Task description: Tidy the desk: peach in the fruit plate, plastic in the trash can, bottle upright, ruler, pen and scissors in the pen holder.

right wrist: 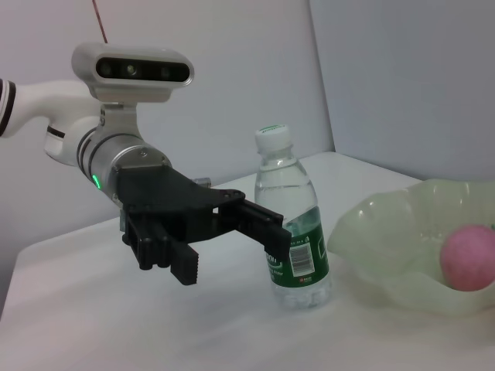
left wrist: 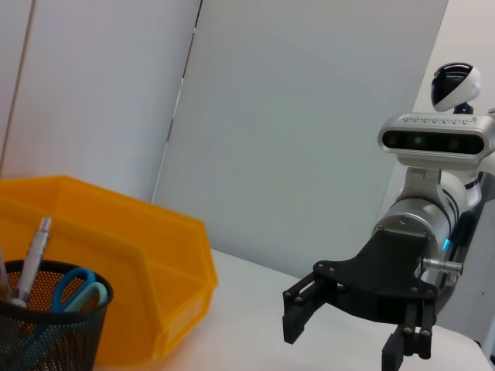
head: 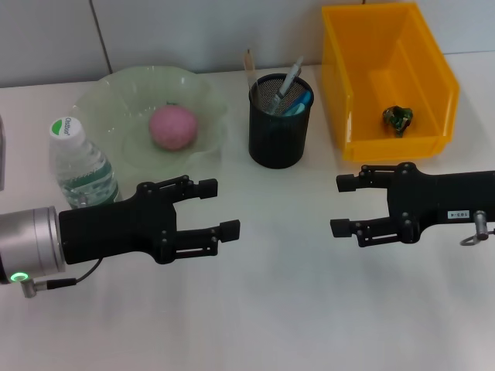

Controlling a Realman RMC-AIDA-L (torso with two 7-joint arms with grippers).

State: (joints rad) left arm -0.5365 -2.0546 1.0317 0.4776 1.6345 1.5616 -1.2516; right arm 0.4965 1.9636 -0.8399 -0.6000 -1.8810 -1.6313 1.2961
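A pink peach (head: 172, 127) lies in the pale green fruit plate (head: 116, 97). Left of the plate, the water bottle (head: 77, 164) stands upright. The black mesh pen holder (head: 280, 131) contains a silver pen (head: 289, 79), blue-handled scissors (head: 300, 102) and a wooden ruler (head: 249, 63). A crumpled green plastic (head: 397, 118) rests inside the yellow trash can (head: 441, 85). My left gripper (head: 219, 207) hovers open in front of the plate, holding nothing. In front of the trash can, my right gripper (head: 341, 205) is open and empty too.
The right wrist view shows the left gripper (right wrist: 228, 247) close beside the bottle (right wrist: 294, 224) and the plate (right wrist: 387, 247). The left wrist view shows the right gripper (left wrist: 348, 336) past the pen holder (left wrist: 46, 332) and trash can (left wrist: 155, 263). A white wall backs the table.
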